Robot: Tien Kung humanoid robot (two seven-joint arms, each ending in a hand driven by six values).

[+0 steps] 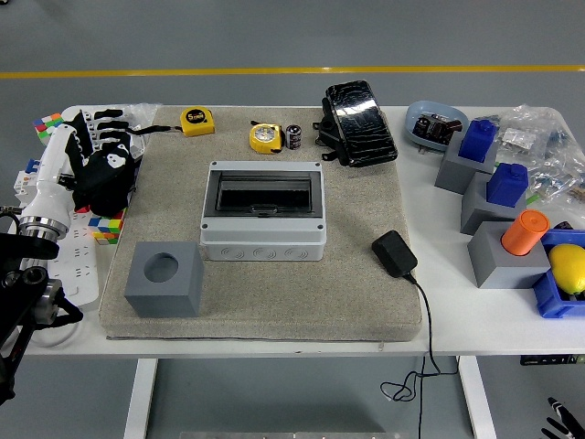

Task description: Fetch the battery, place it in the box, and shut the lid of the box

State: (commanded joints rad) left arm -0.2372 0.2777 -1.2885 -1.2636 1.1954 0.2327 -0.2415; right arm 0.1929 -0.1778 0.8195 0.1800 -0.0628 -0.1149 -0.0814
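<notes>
the robot's left hand [102, 174], black with white knuckles [117, 133], hangs over the counter's [475, 320] left edge at the tan mat's [356, 293] far-left corner, its white forearm slanting up from the lower left and its fingers loosely spread, holding nothing. only the fingertips of the right hand [559, 419] show at the picture's lower right corner, and whether they are spread or curled cannot be told. the small black cylindrical battery [293, 136] stands upright near the mat's far edge, just beside the yellow round tape measure [265, 137], well apart from the hand, while the grey plastic box [263, 212] with its dark lid sits at the mat's middle, long axis running left to right.
</notes>
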